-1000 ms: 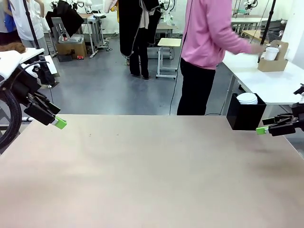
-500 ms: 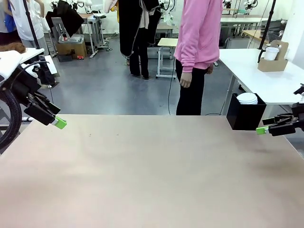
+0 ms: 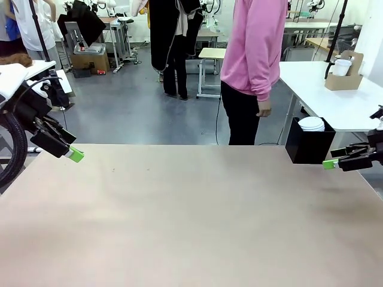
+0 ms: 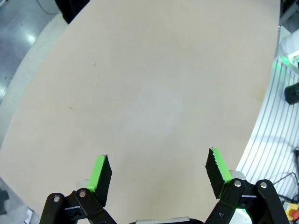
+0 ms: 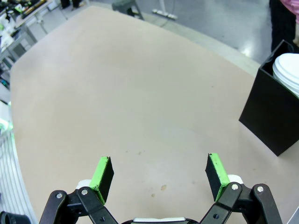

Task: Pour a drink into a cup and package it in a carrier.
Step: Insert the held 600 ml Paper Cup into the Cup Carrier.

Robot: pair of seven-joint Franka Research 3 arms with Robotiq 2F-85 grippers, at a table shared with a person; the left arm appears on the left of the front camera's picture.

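Table surface (image 3: 191, 215) lies open across its whole width; sole obstruction is a black box (image 3: 309, 146) at far right corner.

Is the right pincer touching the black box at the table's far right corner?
Apart. In the right wrist view, the open right pincer hangs over bare table, with a clear stretch of tabletop between its green pads and the black box.

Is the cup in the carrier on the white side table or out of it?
In it. The white cup stands upright inside the brown carrier, its top rising above the low cardboard wall, beside the upright handle panel.
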